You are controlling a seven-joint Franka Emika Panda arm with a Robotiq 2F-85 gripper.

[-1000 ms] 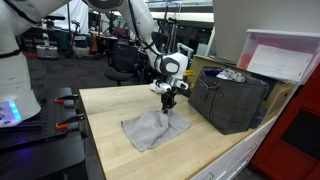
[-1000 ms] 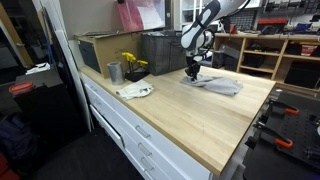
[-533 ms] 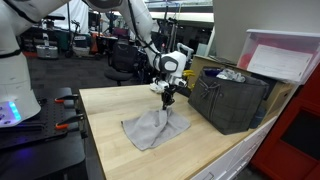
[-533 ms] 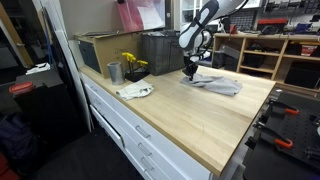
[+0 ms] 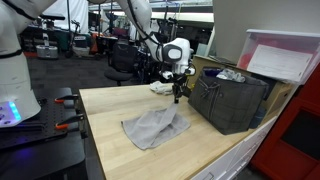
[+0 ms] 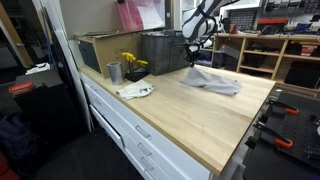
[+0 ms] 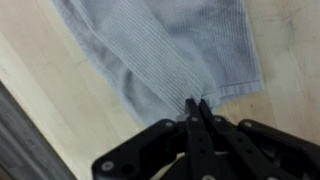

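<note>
**Exterior view.**
- Item: gripper (image 5: pixel 178 96), seen in an exterior view on the end of the white arm. It hung fingers-down over the far part of the wooden worktop (image 5: pixel 105 145).
- Item: grey cloth (image 5: pixel 152 128), rumpled, lay near the middle of the worktop. Its edge nearest the gripper rose toward the fingertips. The pinch itself was too small to make out here.
- Item: dark crate (image 5: pixel 232 100) stood on the worktop just beyond the gripper, apart from the cloth.

**Exterior view.**
- Item: gripper (image 6: pixel 196 64), seen in an exterior view at the far end of the worktop (image 6: pixel 200 125), in front of the crate (image 6: pixel 160 50).
- Item: grey cloth (image 6: pixel 214 82). One end was drawn up to a peak under the fingertips, and the rest trailed down and spread flat on the wood.
- Item: yellow flowers (image 6: pixel 131 62), a metal cup (image 6: pixel 114 72) and a white rag (image 6: pixel 134 91) were grouped at the near side of the crate, well apart from the cloth.

**Wrist view.**
- Item: gripper (image 7: pixel 197 108). Its black fingers were pressed tight together with no gap between the tips, and they were clamped on one corner of the cloth.
- Item: grey cloth (image 7: pixel 165 50), ribbed in weave, fanned out from the pinched corner across the pale wood (image 7: pixel 290 45) below.
</note>
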